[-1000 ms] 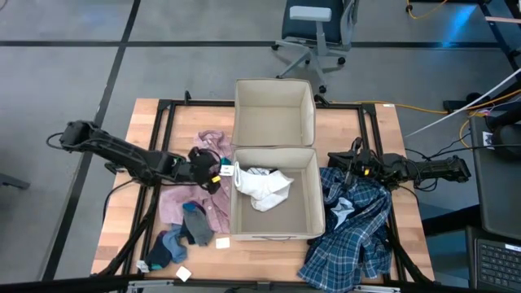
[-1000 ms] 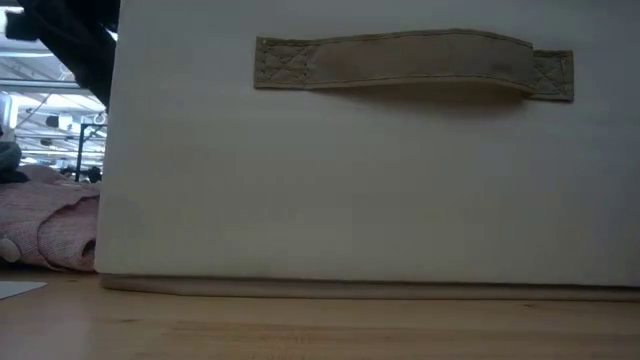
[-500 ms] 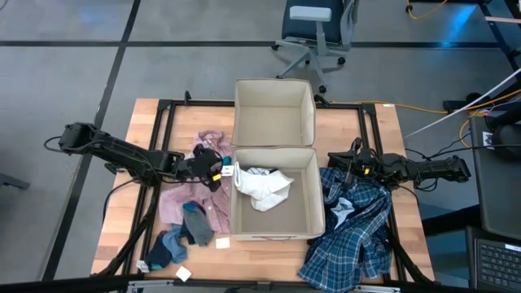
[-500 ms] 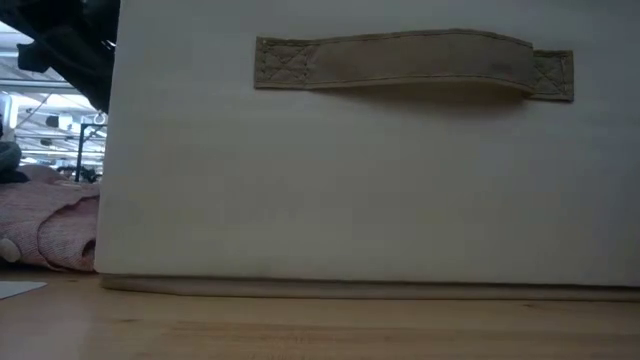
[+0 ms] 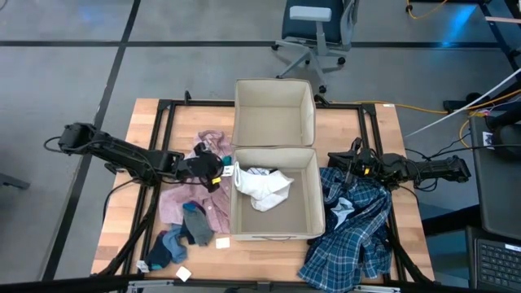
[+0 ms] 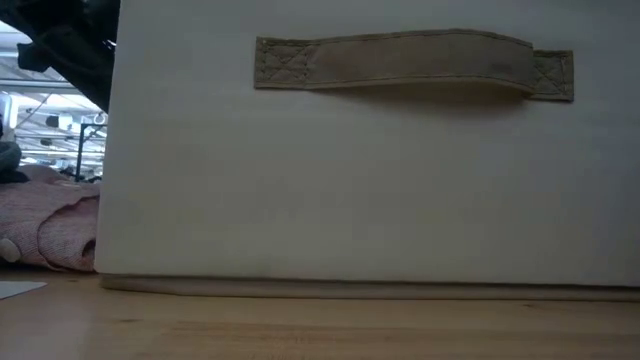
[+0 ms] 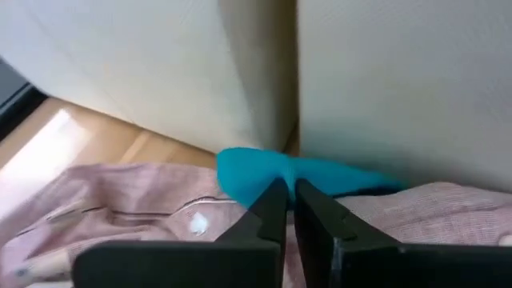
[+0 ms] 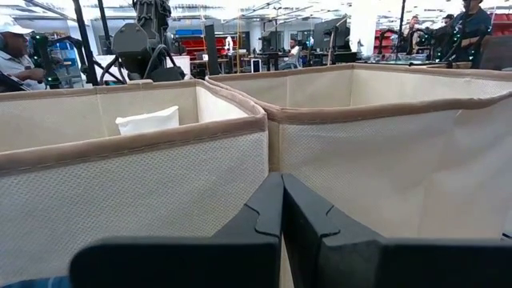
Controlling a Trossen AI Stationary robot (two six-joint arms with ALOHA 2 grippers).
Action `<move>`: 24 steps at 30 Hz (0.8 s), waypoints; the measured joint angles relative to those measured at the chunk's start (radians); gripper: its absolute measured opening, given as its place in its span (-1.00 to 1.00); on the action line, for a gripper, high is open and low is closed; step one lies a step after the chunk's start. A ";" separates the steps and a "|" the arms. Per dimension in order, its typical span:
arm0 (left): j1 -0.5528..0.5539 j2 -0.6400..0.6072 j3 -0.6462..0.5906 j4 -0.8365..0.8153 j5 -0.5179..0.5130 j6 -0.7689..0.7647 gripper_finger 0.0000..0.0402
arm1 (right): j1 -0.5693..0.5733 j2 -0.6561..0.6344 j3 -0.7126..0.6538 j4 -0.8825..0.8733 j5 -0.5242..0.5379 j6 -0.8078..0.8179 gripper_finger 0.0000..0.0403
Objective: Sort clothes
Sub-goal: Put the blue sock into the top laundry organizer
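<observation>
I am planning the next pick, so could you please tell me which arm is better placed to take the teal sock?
Probably the left. Its claw sits right at the teal sock, which lies on the pink shirt beside the bins. The right claw is shut across the near bin, over the blue-white plaid shirt.

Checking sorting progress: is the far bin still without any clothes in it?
Yes. In the high view the far bin shows only its bare beige floor, while the white top lies in the near bin.

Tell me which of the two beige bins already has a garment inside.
The nearer bin, between both grippers: it holds the white top. The farther bin shows only bare fabric.
</observation>
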 joint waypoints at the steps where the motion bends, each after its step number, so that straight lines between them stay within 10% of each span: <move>1: -0.002 -0.005 0.013 -0.028 -0.014 -0.011 -0.96 | 0.000 0.000 0.000 0.000 0.000 0.000 -0.96; 13: -0.013 -0.131 0.266 -0.424 -0.291 -0.021 -0.98 | 0.000 0.000 0.000 0.000 0.000 -0.003 -0.96; 24: 0.003 -0.160 0.431 -0.284 -0.595 0.349 -0.97 | 0.000 0.000 0.000 0.000 0.000 -0.024 -0.96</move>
